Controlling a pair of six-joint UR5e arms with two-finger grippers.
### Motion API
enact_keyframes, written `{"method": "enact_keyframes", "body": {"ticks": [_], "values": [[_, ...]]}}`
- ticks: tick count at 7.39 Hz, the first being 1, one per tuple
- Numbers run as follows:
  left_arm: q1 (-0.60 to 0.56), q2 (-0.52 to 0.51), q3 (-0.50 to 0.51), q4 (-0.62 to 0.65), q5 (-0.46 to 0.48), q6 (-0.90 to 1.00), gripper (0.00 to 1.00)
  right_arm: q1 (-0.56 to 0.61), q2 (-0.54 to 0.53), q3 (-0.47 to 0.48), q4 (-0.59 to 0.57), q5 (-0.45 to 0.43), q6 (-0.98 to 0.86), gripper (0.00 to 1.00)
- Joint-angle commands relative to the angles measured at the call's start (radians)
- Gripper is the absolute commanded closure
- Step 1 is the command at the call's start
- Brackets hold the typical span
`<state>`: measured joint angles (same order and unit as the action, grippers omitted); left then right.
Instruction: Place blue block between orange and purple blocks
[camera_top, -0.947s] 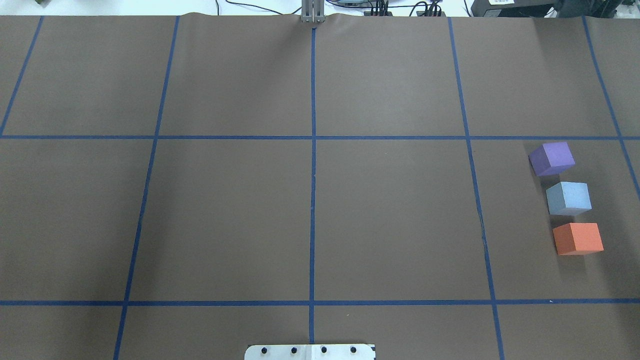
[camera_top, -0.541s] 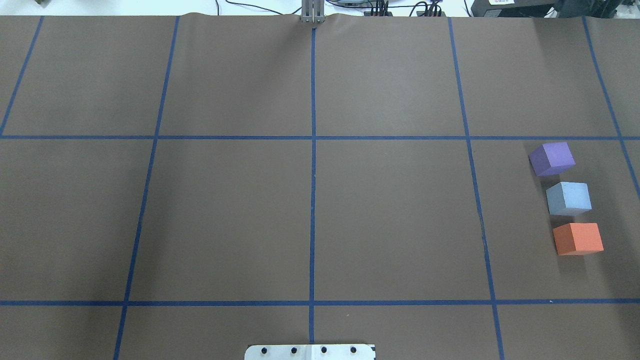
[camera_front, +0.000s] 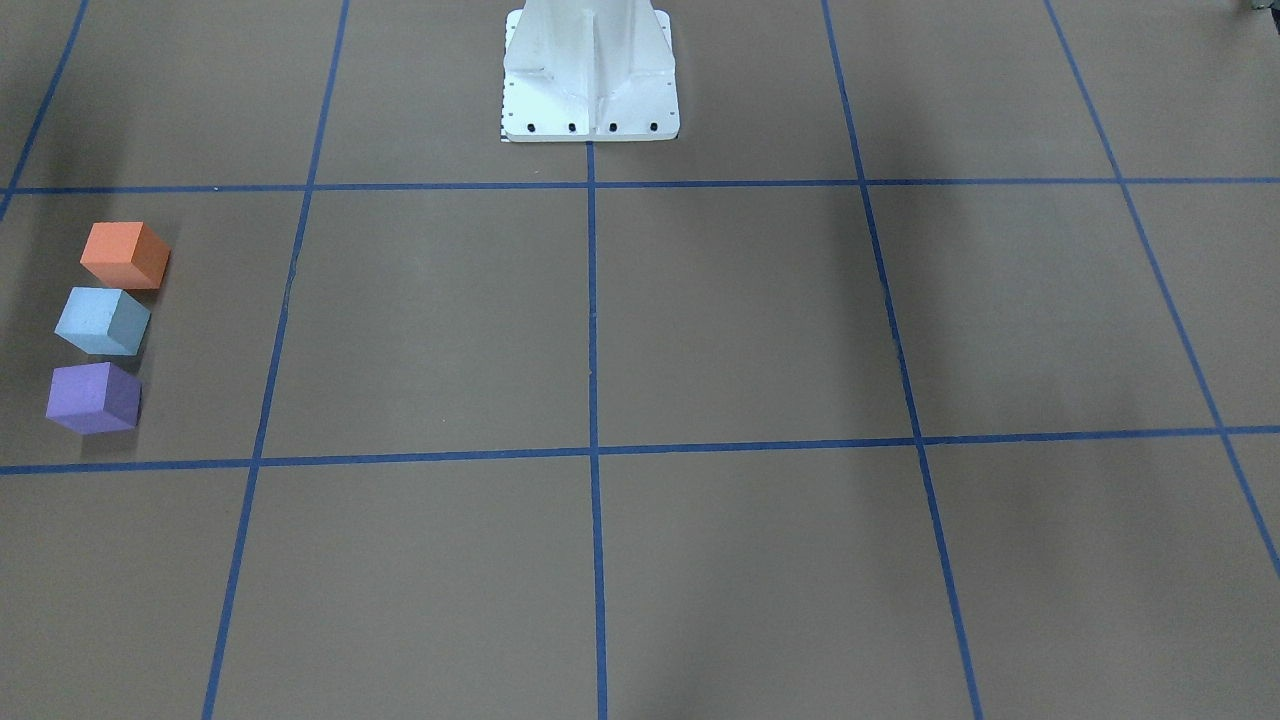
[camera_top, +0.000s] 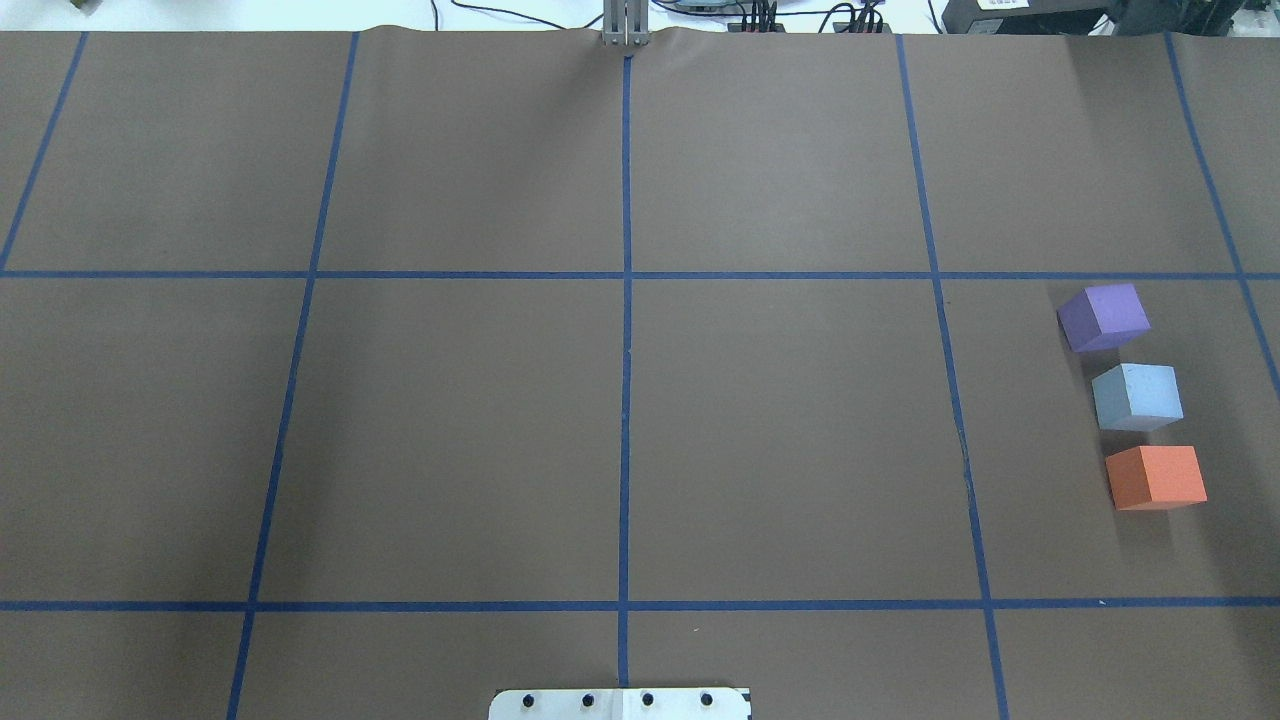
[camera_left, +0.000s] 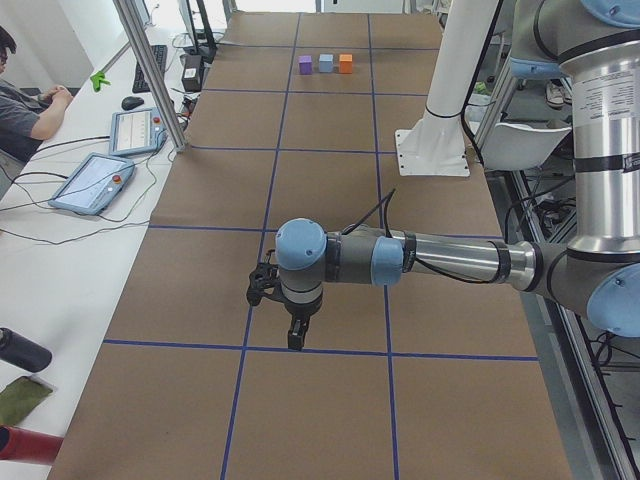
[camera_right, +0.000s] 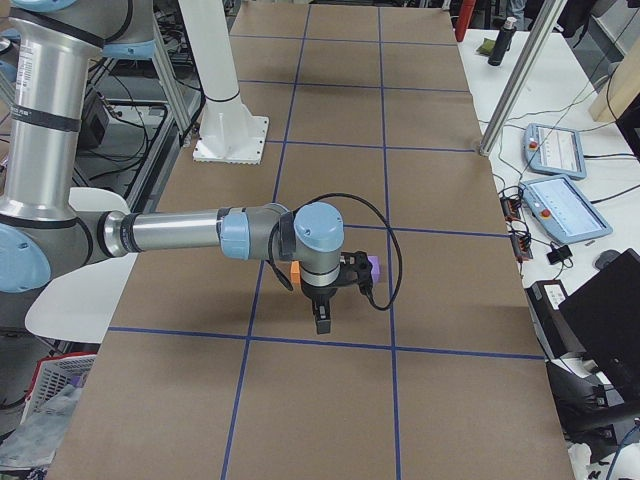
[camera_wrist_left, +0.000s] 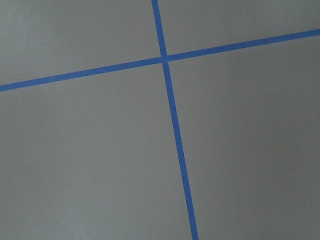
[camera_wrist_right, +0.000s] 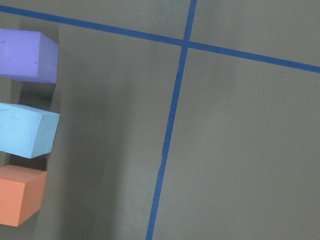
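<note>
Likely light, stiff foam; I'd pinch blue block (camera_top: 1137, 396) by opposite flat sides. Left claw (camera_left: 296, 338) and right claw (camera_right: 321, 321) are empty; can't tell if either is open or closed.

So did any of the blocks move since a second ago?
No, nothing visibly changed. The blue block sits in the same spot between the purple block and the orange block, and those two have not shifted either.
</note>
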<state>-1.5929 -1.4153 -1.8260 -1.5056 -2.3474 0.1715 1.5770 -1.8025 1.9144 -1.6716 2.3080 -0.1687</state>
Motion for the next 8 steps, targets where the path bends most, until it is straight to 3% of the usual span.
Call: {"method": "enact_keyframes", "body": {"ticks": [1,8], "values": [[-0.002,-0.007,-0.002,0.001,-0.007,0.000,0.00,0.000,0.002,0.000,0.000,0.001,0.000,0.01],[-0.018,-0.001,0.001,-0.039,-0.006,0.005,0.00,0.000,0.002,0.002,0.003,0.001,-0.002,0.00]]}}
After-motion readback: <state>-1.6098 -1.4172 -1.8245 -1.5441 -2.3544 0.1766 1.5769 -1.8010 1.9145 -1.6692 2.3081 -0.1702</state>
